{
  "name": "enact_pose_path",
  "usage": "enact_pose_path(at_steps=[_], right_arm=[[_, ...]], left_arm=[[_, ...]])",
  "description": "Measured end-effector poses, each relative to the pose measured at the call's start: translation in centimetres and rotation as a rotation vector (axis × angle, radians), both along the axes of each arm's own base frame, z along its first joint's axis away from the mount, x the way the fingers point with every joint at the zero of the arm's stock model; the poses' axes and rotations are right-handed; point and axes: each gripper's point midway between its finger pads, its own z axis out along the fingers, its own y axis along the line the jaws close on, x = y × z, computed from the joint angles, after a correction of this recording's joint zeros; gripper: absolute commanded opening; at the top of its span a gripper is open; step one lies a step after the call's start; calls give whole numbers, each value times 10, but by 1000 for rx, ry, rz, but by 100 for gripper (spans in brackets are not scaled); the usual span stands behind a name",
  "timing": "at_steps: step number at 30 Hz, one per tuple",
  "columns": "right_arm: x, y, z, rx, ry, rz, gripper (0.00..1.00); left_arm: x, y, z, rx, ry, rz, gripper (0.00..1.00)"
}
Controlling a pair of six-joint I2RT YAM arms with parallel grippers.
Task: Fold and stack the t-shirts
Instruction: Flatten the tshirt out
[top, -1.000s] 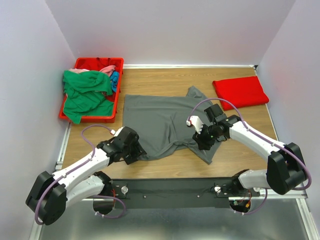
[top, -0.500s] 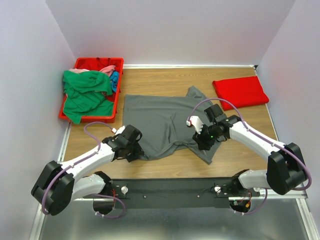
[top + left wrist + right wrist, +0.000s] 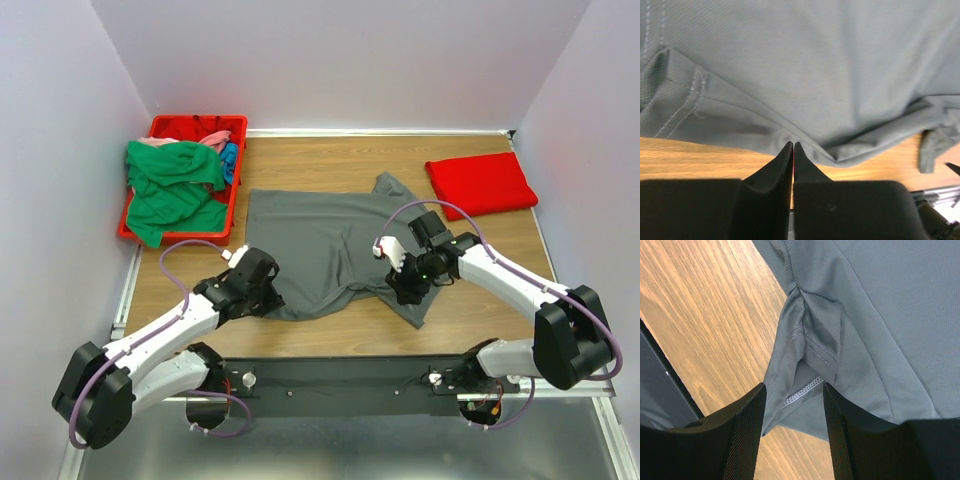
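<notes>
Wood-grain worktop (image 3: 330,165) carries everything. Spread across its middle lies the dark grey cloth t-shirt (image 3: 310,240), mostly flat, one short sleeve pointing to the far side and another trailing towards the near edge on the right.

At the far left stands a red plastic bin (image 3: 195,119), heaped with a crumpled green t-shirt (image 3: 175,190) that spills over its near wall; a pink t-shirt (image 3: 160,142) and a blue t-shirt (image 3: 230,158) peek out behind it. At the far right, well apart from the grey shirt, a bright red t-shirt (image 3: 480,185) lies folded into a neat rectangle.

The left gripper (image 3: 793,145) sits low at the grey shirt's near left corner. Its jaws are pressed together, just above the hem, and creases in the cloth run in towards the tips.

The right gripper (image 3: 794,386) is over the near right sleeve. Its jaws stand partly spread, one either side of the bunched sleeve hem, whose stitched edge lies between them.
</notes>
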Motion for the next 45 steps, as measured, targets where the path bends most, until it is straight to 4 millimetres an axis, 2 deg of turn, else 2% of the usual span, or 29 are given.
enact_pose_path(at_steps=[4, 14, 45], right_arm=[[-1, -1, 0, -4, -1, 14, 57], [-11, -2, -1, -3, 32, 49, 57], [-14, 1, 0, 17, 43, 63, 57]], left_arm=[[4, -4, 10, -31, -42, -5, 3], [7, -12, 17, -76, -71, -28, 0], [9, -17, 21, -103, -95, -47, 0]])
